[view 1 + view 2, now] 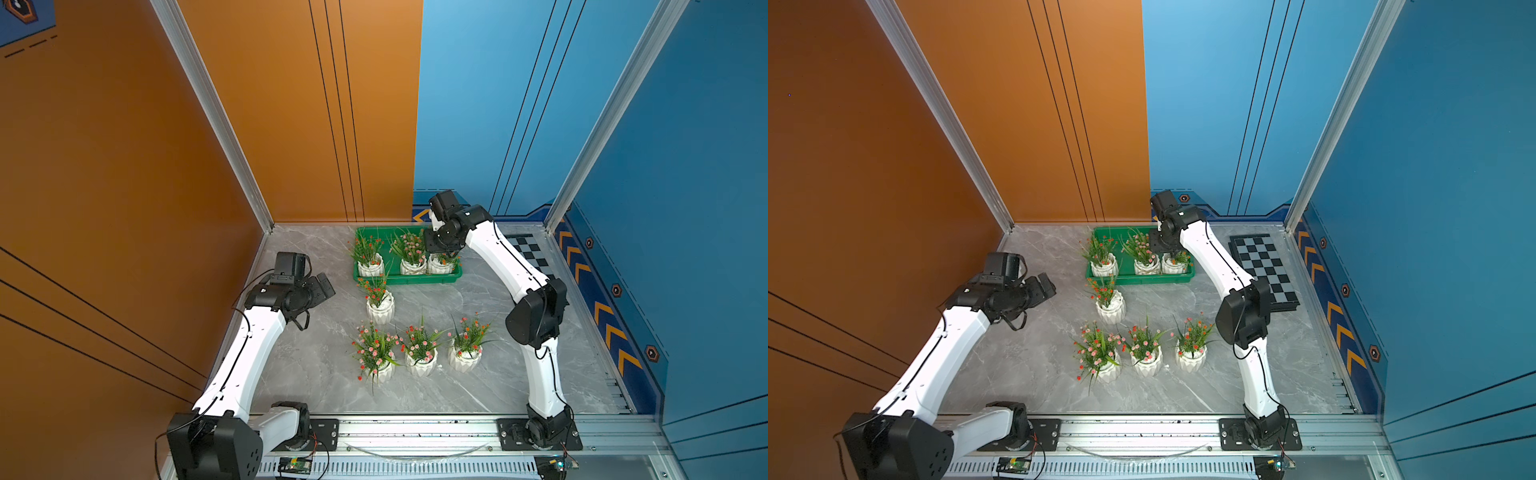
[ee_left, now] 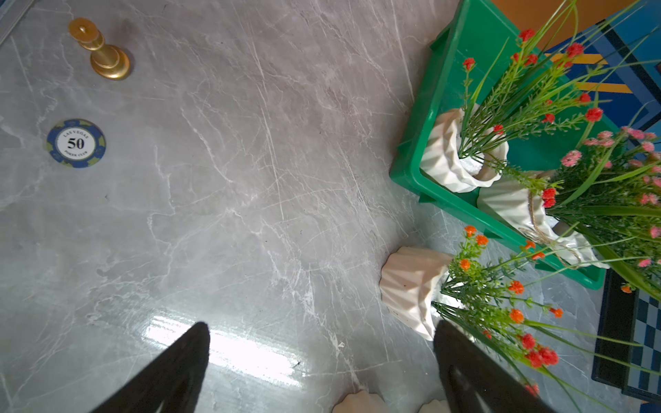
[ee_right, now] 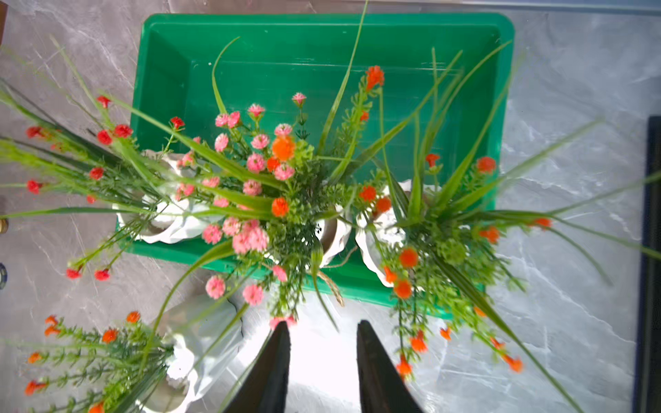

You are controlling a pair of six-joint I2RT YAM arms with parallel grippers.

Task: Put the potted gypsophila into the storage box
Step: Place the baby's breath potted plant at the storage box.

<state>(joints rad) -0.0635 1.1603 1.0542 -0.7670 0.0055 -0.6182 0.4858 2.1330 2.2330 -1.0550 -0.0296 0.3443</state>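
The green storage box (image 1: 409, 280) stands at the back middle of the table, also seen in the right wrist view (image 3: 322, 39). Three potted gypsophila stand along its near side: red-flowered (image 1: 370, 266), pink-flowered (image 1: 413, 266) and orange-flowered (image 1: 439, 265). Another pot (image 1: 380, 306) stands on the table just in front of the box's left corner. Three more (image 1: 382, 370) (image 1: 420, 362) (image 1: 465, 357) form a row nearer me. My right gripper (image 3: 323, 321) hangs above the box's near rim by the orange-flowered pot (image 3: 379, 232), open and holding nothing. My left gripper (image 2: 322, 323) is open over bare table left of the box.
A black-and-white chequered board (image 1: 1264, 266) lies at the back right, partly under my right arm. In the left wrist view a gold chess piece (image 2: 102, 50) and a blue poker chip (image 2: 76, 143) sit on the marble. Orange and blue walls close the left, back and right sides.
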